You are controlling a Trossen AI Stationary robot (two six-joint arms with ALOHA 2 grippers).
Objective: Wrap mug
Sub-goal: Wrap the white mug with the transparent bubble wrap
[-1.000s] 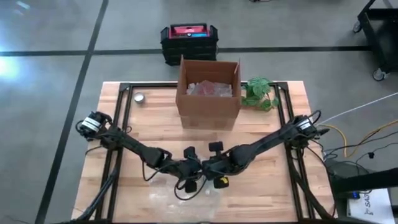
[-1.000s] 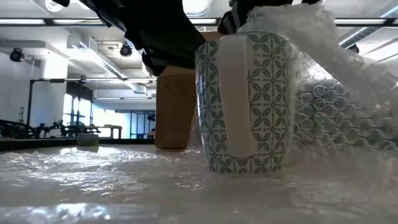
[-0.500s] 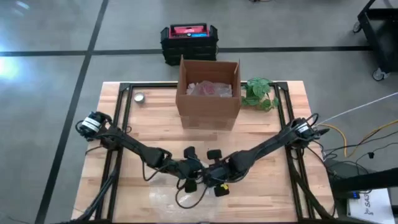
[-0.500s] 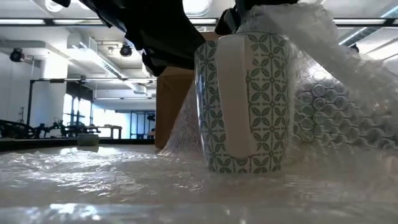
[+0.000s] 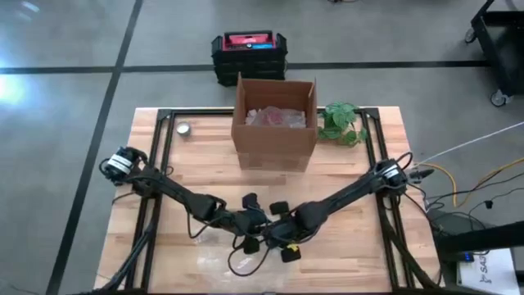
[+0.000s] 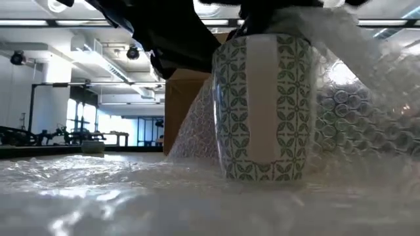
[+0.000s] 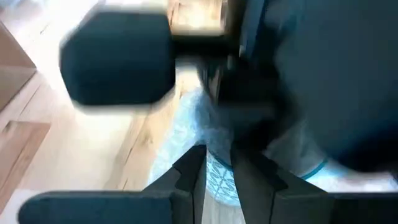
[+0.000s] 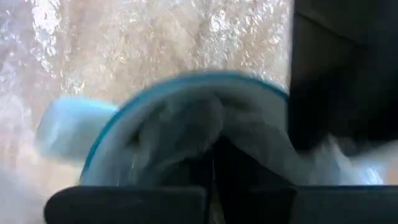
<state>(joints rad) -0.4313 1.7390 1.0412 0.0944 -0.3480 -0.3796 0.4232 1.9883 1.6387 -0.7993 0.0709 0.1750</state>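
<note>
Item: white ceramic mug with green leaf pattern [image 6: 266, 108], upright on clear bubble wrap sheet [image 6: 98, 196], near-centre of wooden table [image 5: 360, 246].

Right gripper [image 8: 214, 165]: fingers pinched on wrap tucked into mug mouth.

Left gripper [image 7: 214, 171]: narrowly parted at mug rim; hold uncertain.

Handling: push wrap deep, brace mug against tipping.

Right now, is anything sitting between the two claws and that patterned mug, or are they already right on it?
Nothing visible stands between them. Both claws meet over the mug near the table's front edge. The right claw pushes bubble wrap into the mug's mouth, and the left claw is at its rim. The cardboard box stands well behind.
</note>
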